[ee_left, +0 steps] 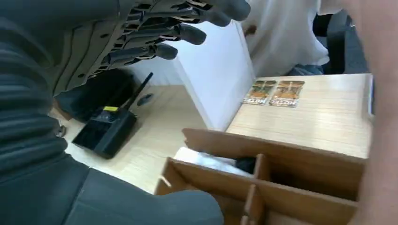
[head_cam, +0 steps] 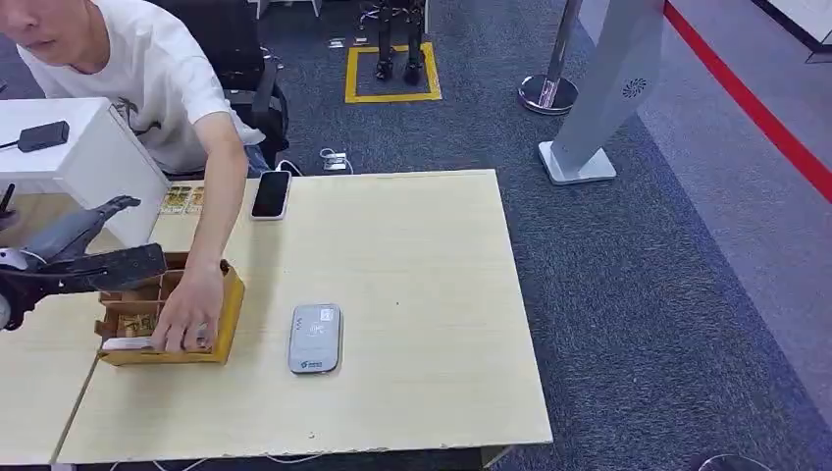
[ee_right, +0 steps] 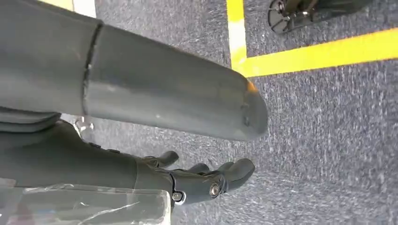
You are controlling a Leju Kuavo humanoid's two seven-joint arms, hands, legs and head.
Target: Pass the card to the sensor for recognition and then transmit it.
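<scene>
Tabletop: light wood, carrying all items. Divided cardboard box: sitting near its left end; a person's hand is reaching inside, where the cards are lying. Grey sensor: lying just right of the box. Left hand: hovering beside the box, fingers spread, grasping nothing. Right hand: hanging over carpet, released.

person's hand hides box contents
</scene>
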